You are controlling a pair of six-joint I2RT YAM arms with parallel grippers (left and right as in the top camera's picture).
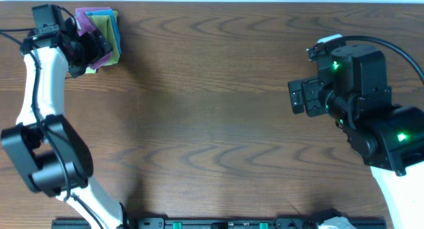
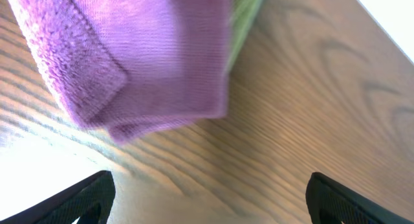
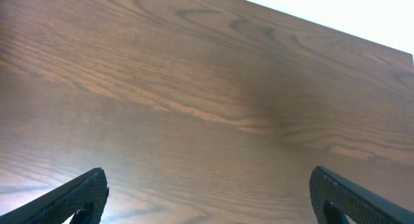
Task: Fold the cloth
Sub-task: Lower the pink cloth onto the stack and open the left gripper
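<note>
Two arms work at the brown wooden table [image 1: 212,123], their bases at its near edge. On the right side, about midway across the table, the right tool [image 1: 296,97] hangs over bare wood. Its wrist camera shows both black fingers [image 3: 71,201] spread wide, with nothing but wood grain between them.

Farther off, at the far left corner, the left tool [image 1: 99,49] sits beside a small pile of cloths. Its fingers [image 2: 84,198] are also spread wide and hold nothing, with bare table between them. Just beyond them lies the cloth [image 2: 142,56], lilac-purple and folded into layers. It rests on the pile with the green cloth [image 2: 246,17] showing at its far edge. From overhead, the blue cloth [image 1: 111,30] also shows in that pile, to the right of the purple.
</note>
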